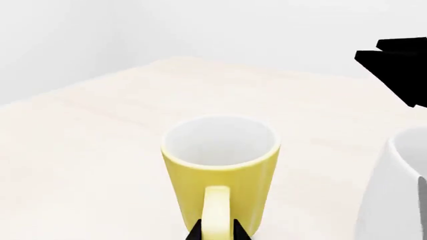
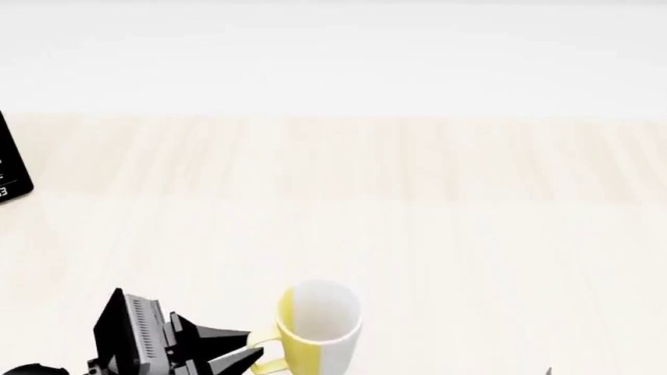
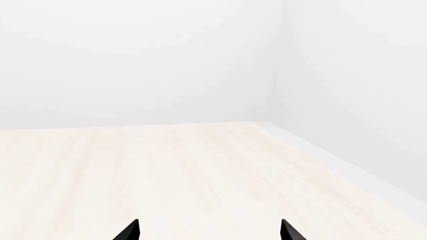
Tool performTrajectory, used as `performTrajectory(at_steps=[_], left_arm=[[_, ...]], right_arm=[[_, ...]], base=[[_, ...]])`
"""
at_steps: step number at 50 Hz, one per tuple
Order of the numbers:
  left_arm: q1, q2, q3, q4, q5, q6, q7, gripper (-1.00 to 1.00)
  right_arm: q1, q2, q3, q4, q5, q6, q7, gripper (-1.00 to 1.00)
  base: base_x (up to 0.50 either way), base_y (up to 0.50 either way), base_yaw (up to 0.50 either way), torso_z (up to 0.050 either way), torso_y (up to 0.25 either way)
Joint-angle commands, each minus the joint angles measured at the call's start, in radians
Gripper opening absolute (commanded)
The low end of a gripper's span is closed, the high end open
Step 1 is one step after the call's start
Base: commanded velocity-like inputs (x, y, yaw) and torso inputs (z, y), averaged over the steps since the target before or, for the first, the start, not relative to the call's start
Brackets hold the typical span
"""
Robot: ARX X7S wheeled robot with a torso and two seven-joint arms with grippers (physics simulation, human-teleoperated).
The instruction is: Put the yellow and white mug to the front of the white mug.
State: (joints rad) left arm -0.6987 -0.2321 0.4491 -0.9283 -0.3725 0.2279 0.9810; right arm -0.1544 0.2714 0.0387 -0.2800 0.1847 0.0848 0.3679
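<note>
The bench (image 2: 438,203) is big, pale and made of wood. The white mug (image 1: 400,190) shows only in the left wrist view, cut off at the edge, just beside the yellow and white mug (image 2: 318,324). In the head view the white mug is out of sight, so I cannot tell which mug is in front. The yellow and white mug stands upright at the near edge of the bench. The left claw (image 2: 245,358) is clamped on its yellow handle (image 1: 216,212), so the grab looks done and the move looks unfinished. The right claw (image 3: 209,232) is apart and holds nothing. Only its tips show.
</note>
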Motion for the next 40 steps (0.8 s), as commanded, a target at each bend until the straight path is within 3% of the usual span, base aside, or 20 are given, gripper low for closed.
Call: performTrajectory(at_steps=[1,13,40], left_arm=[[-0.037,0.044,-0.01,-0.172,0.011,0.122,0.017,-1.0],[-0.085,0.091,-0.029,-0.372,0.013,0.238,0.054,-1.0],[-0.08,0.099,-0.063,-0.369,0.088,0.233,0.059,-1.0]], right_arm=[[0.0,0.003,-0.006,-0.003,0.0,0.001,0.004,1.0],[-0.002,0.008,-0.009,-0.009,0.003,0.0,0.008,1.0],[0.0,0.015,-0.014,-0.001,0.012,-0.003,0.015,1.0]], base=[[0.0,0.0,0.0,0.0,0.0],[0.0,0.0,0.0,0.0,0.0],[0.0,0.0,0.0,0.0,0.0]])
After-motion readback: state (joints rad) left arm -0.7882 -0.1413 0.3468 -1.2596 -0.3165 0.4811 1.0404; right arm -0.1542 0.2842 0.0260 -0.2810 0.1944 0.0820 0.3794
